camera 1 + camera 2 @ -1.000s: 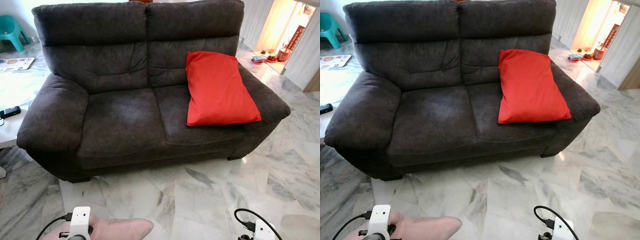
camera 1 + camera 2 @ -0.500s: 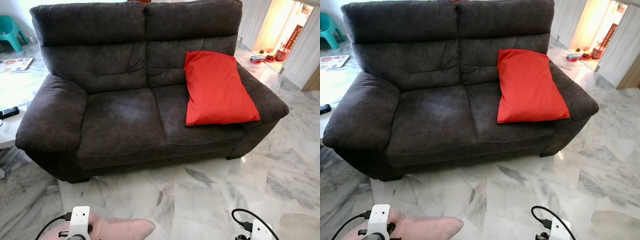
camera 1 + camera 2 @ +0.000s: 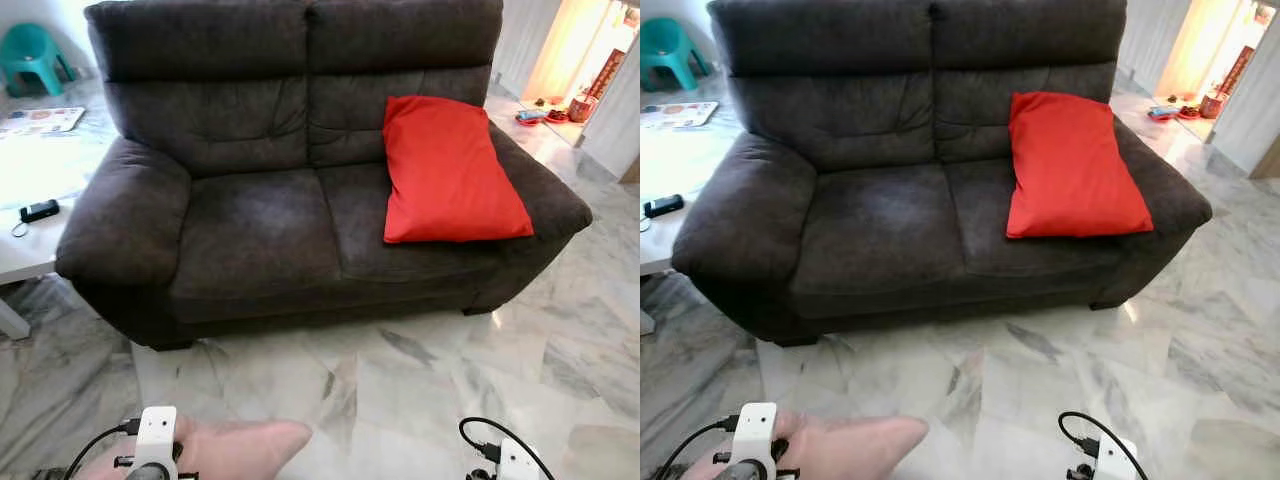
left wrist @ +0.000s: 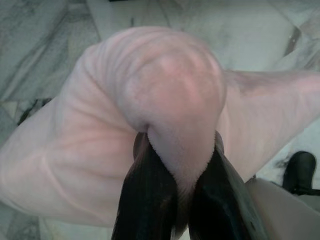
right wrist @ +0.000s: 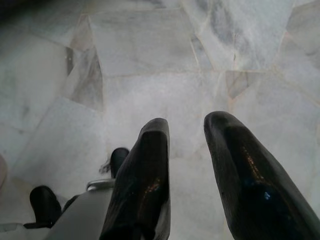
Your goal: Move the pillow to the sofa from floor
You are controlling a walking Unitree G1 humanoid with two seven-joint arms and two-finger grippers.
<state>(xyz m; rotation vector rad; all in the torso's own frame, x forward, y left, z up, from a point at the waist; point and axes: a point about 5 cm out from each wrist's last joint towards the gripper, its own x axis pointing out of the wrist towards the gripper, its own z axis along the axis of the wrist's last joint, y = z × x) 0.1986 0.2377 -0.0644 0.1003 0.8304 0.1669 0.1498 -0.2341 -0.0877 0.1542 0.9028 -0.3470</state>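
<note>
Pillow, pale pink and soft, hangs pinched in the left gripper: the wrist view shows a fold of its cloth squeezed between the two black fingers, with the rest bulging out around them. From the head camera its pink corner shows low at the near edge, above the marble floor and well short of the sofa.

Compared with a second ago the whole scene has slid to the right and the white table with a small black device on it shows more fully beside the sofa's left arm. That is the camera turning or stepping, not the furniture moving. The pink pillow keeps the same place against the left wrist, so the hold looks unchanged.

The right gripper hangs idle with its fingers parted over bare floor.

A red cushion lies on the sofa's right seat against the backrest; the left seat is free. I judge the carry under way, with the approach and drop not yet done.
</note>
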